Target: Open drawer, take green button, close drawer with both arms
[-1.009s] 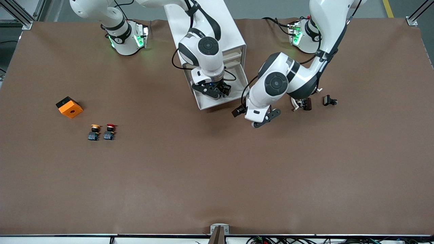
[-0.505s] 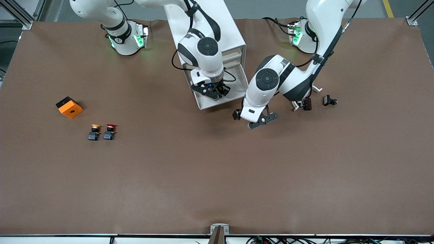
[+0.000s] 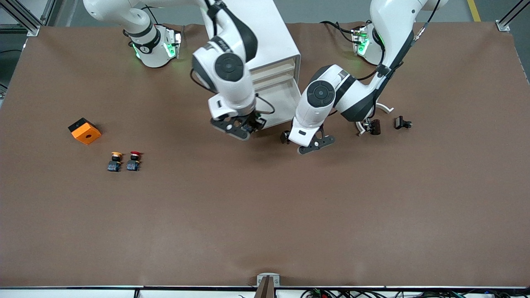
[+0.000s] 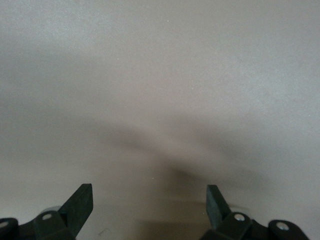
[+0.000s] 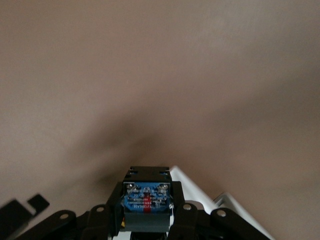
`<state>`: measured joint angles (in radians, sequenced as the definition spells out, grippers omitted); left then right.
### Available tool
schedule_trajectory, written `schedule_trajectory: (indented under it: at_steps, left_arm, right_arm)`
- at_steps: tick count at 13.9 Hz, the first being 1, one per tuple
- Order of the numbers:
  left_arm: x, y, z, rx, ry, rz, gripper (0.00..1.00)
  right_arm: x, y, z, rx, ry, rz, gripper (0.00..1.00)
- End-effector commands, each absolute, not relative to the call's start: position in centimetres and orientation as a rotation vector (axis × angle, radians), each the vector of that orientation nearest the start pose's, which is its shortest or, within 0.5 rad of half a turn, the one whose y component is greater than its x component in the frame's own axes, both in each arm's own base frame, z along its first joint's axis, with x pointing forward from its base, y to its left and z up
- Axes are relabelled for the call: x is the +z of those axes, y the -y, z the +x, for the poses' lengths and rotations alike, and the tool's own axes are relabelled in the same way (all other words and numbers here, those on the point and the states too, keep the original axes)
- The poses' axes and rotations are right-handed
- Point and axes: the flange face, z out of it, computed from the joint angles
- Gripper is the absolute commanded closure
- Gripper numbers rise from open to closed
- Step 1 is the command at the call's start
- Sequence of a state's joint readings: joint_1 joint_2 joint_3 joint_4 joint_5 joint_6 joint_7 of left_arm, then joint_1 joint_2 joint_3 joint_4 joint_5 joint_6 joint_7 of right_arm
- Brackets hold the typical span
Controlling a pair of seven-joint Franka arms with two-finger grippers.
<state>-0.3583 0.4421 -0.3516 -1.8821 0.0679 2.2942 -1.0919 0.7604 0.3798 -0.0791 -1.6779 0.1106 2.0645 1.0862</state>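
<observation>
The white cabinet (image 3: 269, 37) has its lowest drawer (image 3: 283, 105) pulled out. My right gripper (image 3: 241, 126) hangs over the drawer's front corner at the right arm's end, shut on the button (image 5: 146, 199). The button's dark blocky base with a blue label shows between the fingers of that gripper (image 5: 146, 212) in the right wrist view, with a white drawer corner (image 5: 197, 192) just past it. My left gripper (image 3: 309, 143) is open over bare table beside the drawer's other front corner. The left wrist view shows it (image 4: 149, 200) holding nothing, with only brown mat between the fingers.
An orange block (image 3: 84, 130), a yellow-capped button (image 3: 115, 161) and a red-capped button (image 3: 133, 160) lie toward the right arm's end. Two small dark parts (image 3: 374, 126) (image 3: 402, 123) lie toward the left arm's end.
The right gripper closed on the button inside the drawer and has carried it out over the drawer's front corner. The left arm has only tilted its gripper a little, nearly in place.
</observation>
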Motion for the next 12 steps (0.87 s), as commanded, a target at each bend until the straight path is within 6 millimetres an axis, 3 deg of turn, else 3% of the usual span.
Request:
schedule_trajectory:
  at_steps: [1,3,6,10,12]
  left_arm:
    - [29.1,40.6,48.6,0.087,0.54,-3.155,0.0]
    - [29.2,40.7,48.6,0.085,0.538,-3.157,0.0]
    - [29.1,40.7,48.5,0.085,0.536,-3.155,0.0]
    - [29.1,41.3,48.0,0.089,0.527,-3.155,0.0]
    - [29.2,42.0,47.3,0.086,0.507,-3.156,0.0]
  right_arm:
    - [39.5,-37.1,53.4,0.113,-0.615,-3.045,1.0]
    - [38.8,-31.8,56.0,0.128,-0.541,-3.063,1.0]
    - [37.6,-25.7,58.3,0.143,-0.452,-3.083,1.0]
    - [34.4,-20.2,59.2,0.13,-0.401,-3.09,1.0]
    - [32.0,-16.6,59.7,0.077,-0.356,-3.093,1.0]
